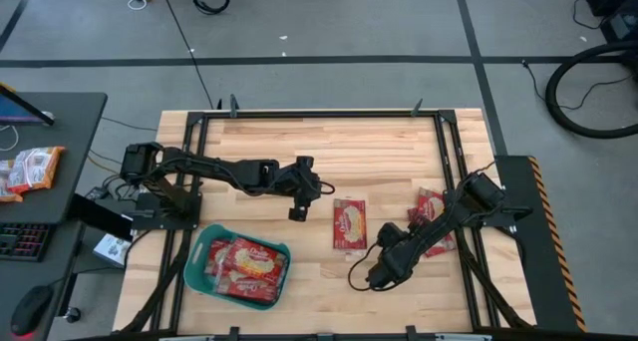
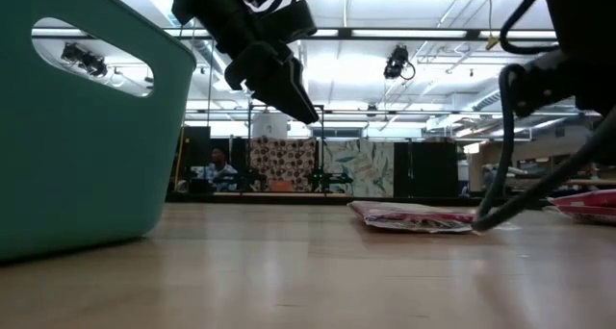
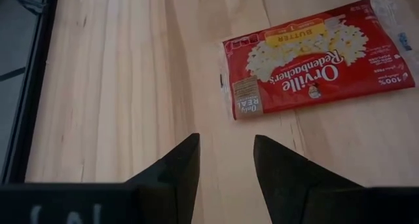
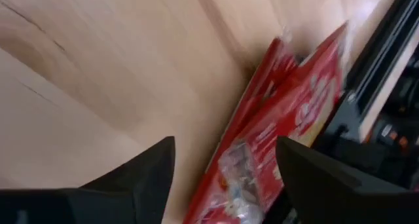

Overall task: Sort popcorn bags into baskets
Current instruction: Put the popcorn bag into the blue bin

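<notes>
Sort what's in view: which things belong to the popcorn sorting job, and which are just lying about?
Job:
- lone bag mid-table
- bags by the right edge
- bags in the basket
- basket
- left gripper, right gripper, both open and empty

Lying about:
- packets on the side desk
- keyboard
- mouse

- Grey floor (image 1: 329, 22) crossed by dark tape lines fills the top of the high view.
- A dark desk (image 1: 50, 171) stands at left.
- Black cables (image 1: 588, 87) coil at upper right.
- In the low view, ceiling lights (image 2: 385, 12) glare above patterned panels (image 2: 318, 165).
</notes>
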### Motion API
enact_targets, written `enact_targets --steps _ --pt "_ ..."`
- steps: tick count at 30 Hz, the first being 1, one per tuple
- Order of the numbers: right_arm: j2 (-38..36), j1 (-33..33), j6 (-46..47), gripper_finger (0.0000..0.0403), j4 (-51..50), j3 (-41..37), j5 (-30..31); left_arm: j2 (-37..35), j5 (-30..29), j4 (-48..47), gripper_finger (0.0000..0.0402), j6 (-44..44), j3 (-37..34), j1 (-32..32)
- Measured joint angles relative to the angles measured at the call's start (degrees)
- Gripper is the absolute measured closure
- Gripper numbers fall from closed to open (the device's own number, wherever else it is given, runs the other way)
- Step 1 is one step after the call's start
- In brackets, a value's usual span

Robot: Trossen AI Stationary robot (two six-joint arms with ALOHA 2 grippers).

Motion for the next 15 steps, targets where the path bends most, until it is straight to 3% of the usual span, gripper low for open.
enact_targets --steps 8,15 --pt "0.0 0.8 3.9 0.0139 2.7 -5.5 -3.4 0.0 0.0 -0.5 0.0253 0.0 0.0 0.0" --pt "0.0 1.3 3.9 0.0173 3.0 -9.2 -3.9 0.0 0.0 -0.9 0.0253 0.0 0.0 0.0"
